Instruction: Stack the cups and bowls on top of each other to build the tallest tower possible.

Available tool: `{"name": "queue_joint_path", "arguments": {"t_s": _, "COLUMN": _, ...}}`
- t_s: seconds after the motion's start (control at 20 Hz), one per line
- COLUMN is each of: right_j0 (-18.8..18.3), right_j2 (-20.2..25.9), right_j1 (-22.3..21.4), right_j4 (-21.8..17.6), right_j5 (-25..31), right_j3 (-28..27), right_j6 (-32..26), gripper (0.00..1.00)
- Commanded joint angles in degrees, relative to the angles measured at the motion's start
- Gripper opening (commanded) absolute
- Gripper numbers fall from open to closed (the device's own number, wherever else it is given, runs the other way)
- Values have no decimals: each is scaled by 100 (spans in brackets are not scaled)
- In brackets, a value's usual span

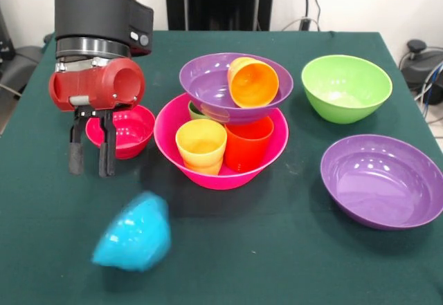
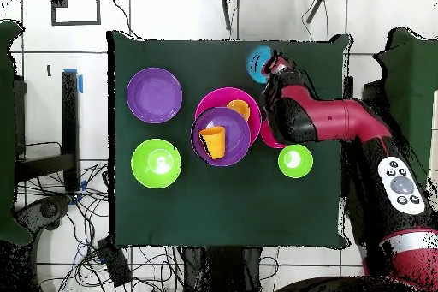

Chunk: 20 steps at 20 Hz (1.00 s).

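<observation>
My gripper [image 1: 90, 154] hangs open and empty over the table's left part, just in front of the red bowl [image 1: 131, 131]. The blue bowl [image 1: 135, 234] is in motion, tilted and blurred, over the cloth, nearer the camera than the gripper and apart from it. The tower's base, the hot-pink bowl [image 1: 273, 149], holds the yellow-orange cup [image 1: 201, 146], the red-orange cup [image 1: 249, 144] and the mostly hidden green cup [image 1: 195, 111]. A purple bowl [image 1: 208, 80] rests on them, with the orange cup [image 1: 253, 82] lying on its side in it. From overhead, the gripper [image 2: 271, 71] is beside the blue bowl [image 2: 257, 61].
A medium light-green bowl [image 1: 346, 89] stands at the back right and a second purple bowl [image 1: 384, 180] at the front right. A small light-green bowl [image 2: 295, 161] shows only overhead, close beside my arm [image 2: 321, 122]. The table's edges lie near these bowls.
</observation>
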Motion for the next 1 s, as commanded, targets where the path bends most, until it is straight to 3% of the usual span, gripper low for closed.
{"name": "queue_joint_path", "arguments": {"t_s": 0.05, "right_j0": -117, "right_j2": 635, "right_j1": -216, "right_j4": -275, "right_j5": 1508, "right_j3": 0, "right_j6": -1880, "gripper": 100}}
{"name": "queue_joint_path", "arguments": {"t_s": 0.15, "right_j0": -156, "right_j2": 683, "right_j1": -409, "right_j4": -106, "right_j5": 1900, "right_j3": 102, "right_j6": -2015, "gripper": 100}}
{"name": "queue_joint_path", "arguments": {"t_s": 0.25, "right_j0": -208, "right_j2": 801, "right_j1": -312, "right_j4": -19, "right_j5": 2267, "right_j3": -26, "right_j6": -2242, "gripper": 100}}
{"name": "queue_joint_path", "arguments": {"t_s": 0.45, "right_j0": -81, "right_j2": 649, "right_j1": -799, "right_j4": 415, "right_j5": 4021, "right_j3": -241, "right_j6": -2846, "gripper": 100}}
{"name": "queue_joint_path", "arguments": {"t_s": 1.0, "right_j0": -13, "right_j2": 689, "right_j1": -1150, "right_j4": 692, "right_j5": 4718, "right_j3": -125, "right_j6": -2733, "gripper": 100}}
